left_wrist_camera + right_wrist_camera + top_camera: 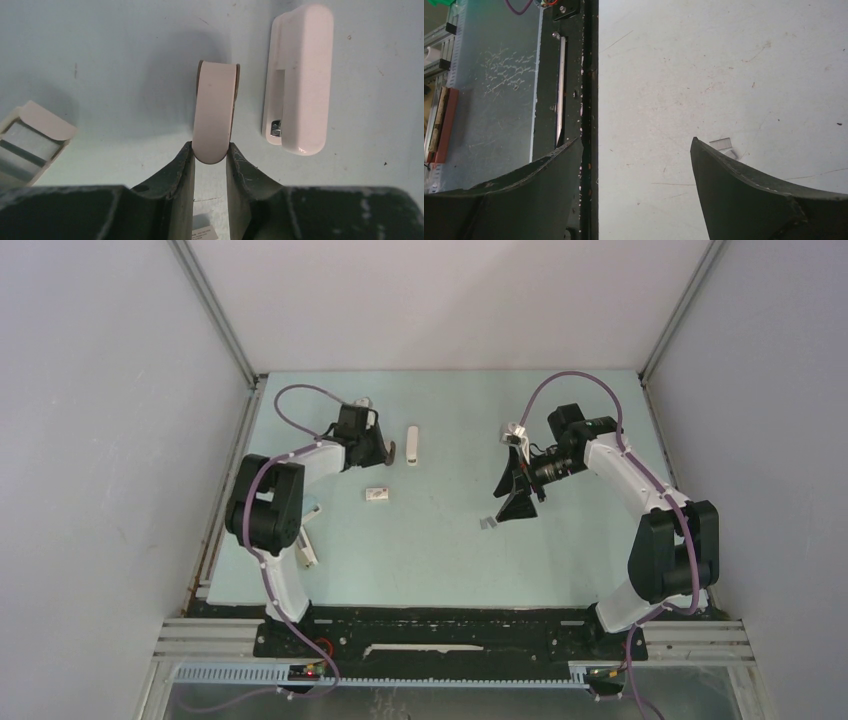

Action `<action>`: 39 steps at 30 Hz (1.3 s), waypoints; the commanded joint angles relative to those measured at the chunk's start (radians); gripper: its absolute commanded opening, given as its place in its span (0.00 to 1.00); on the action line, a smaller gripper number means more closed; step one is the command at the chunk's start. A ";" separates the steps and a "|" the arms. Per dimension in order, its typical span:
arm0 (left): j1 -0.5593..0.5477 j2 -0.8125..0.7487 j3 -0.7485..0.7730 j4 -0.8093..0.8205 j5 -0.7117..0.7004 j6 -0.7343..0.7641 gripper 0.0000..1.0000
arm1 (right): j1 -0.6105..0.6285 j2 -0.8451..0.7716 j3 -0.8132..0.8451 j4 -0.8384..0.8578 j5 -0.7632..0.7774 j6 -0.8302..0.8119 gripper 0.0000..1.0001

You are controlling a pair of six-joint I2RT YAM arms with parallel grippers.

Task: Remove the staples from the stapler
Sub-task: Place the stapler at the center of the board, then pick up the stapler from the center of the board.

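Firmly, left jaws clamp the stapler [215, 115], right jaws gape; grey staples lie on the table.

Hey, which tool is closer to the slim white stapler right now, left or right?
Left. The left tool, shut on the beige stapler, sits just beside the slim white stapler; the right tool hangs open well off to its right.

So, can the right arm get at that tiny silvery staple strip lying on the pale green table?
Probably yes. The right pincer hangs open over the pale green table, and the tiny silvery staple strip lies beside one finger, with nothing covering it.
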 commanded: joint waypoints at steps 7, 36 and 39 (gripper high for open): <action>-0.029 0.053 0.158 -0.142 -0.013 0.016 0.44 | -0.004 -0.028 0.002 -0.013 -0.018 -0.024 0.89; -0.017 -1.108 -0.696 0.131 -0.307 -0.184 0.99 | 0.126 -0.167 -0.035 0.061 0.066 0.002 0.89; -0.005 -1.184 -0.740 0.107 -0.320 -0.234 1.00 | 0.144 -0.169 -0.036 0.065 0.075 0.003 0.89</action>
